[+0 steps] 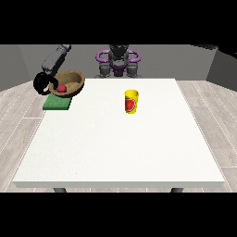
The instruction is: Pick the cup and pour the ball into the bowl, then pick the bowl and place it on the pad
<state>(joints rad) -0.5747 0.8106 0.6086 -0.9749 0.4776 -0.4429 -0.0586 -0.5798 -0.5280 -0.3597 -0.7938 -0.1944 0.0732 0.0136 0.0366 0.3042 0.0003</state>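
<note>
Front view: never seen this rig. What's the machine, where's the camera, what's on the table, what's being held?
The machine is a humanoid robot standing behind a large white table. It has two arms, each ending in a black hand. The single camera stands across the table and faces the robot, so the robot looks small at the top and its sides are mirrored.

Only one hand shows: the hand at the view's left, with its grey arm reaching down from above. It holds a brown bowl at the rim; the bowl is tilted and sits over the green pad at the table's far left corner. I cannot tell whether the bowl already rests on the pad. A red ball lies in the bowl.

A yellow cup stands upright alone near the table's middle. The other hand is not visible.
</note>
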